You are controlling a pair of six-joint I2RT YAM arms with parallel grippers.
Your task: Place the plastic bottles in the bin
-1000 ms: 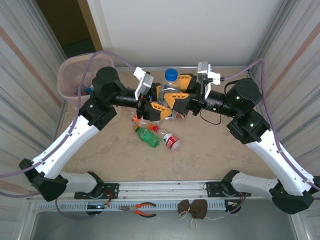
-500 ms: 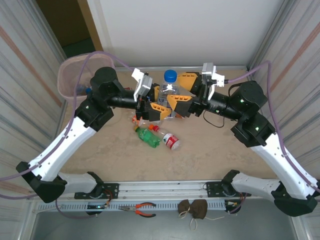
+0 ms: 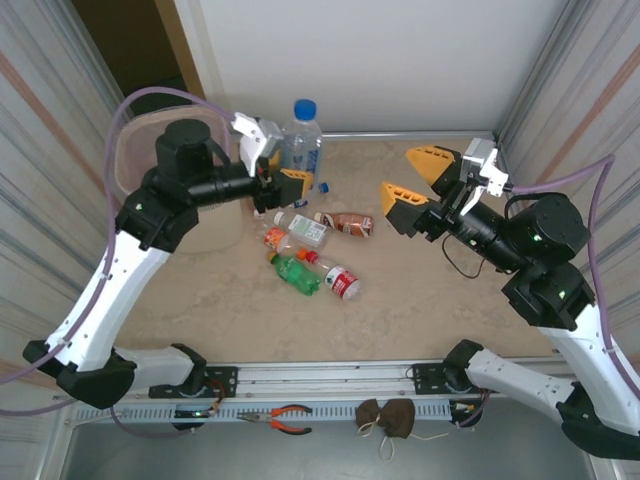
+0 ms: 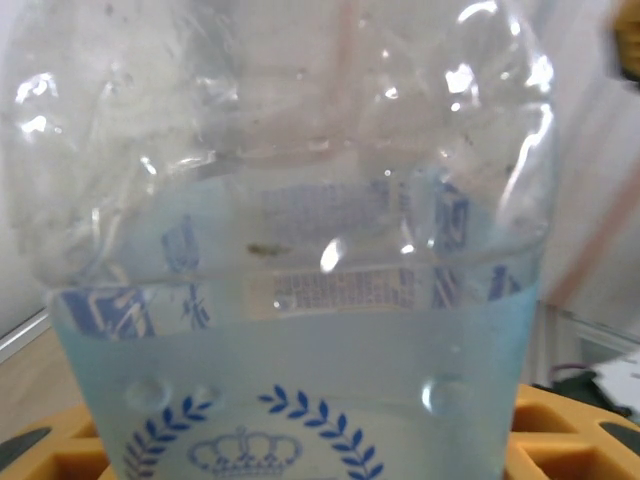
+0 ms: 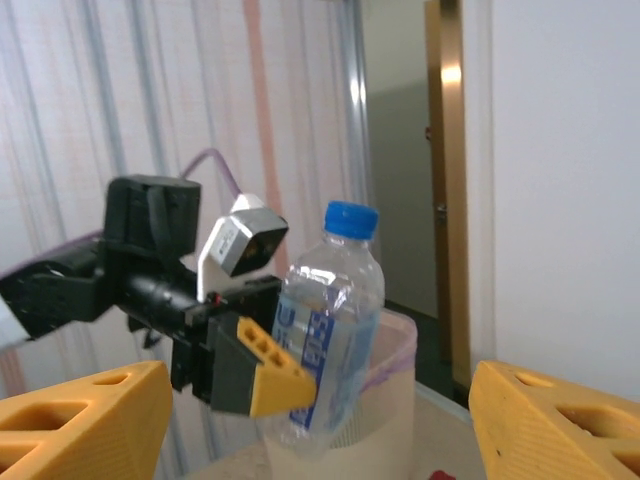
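— Bin (image 3: 122, 160), far left; what lies to its right?
— Left gripper (image 3: 292, 175), fingers clamped on an upright blue-capped bottle (image 3: 301, 140). Centre: loose bottles (image 3: 300, 232) lying on the surface (image 3: 430, 290). Far right: right gripper (image 3: 400, 176), fingers spread wide, empty.

My left arm (image 3: 120, 270) rises from its base and bends at the elbow, with the forearm stretched out level to the right. The left end effector (image 3: 296, 175) is held high, its fingers clamped on the lower body of an upright clear bottle (image 3: 301, 140). My right arm (image 3: 548, 275) is bent at the elbow with the wrist lifted. The right end effector (image 3: 412, 183) points left, its orange fingers (image 5: 80, 425) spread wide apart.
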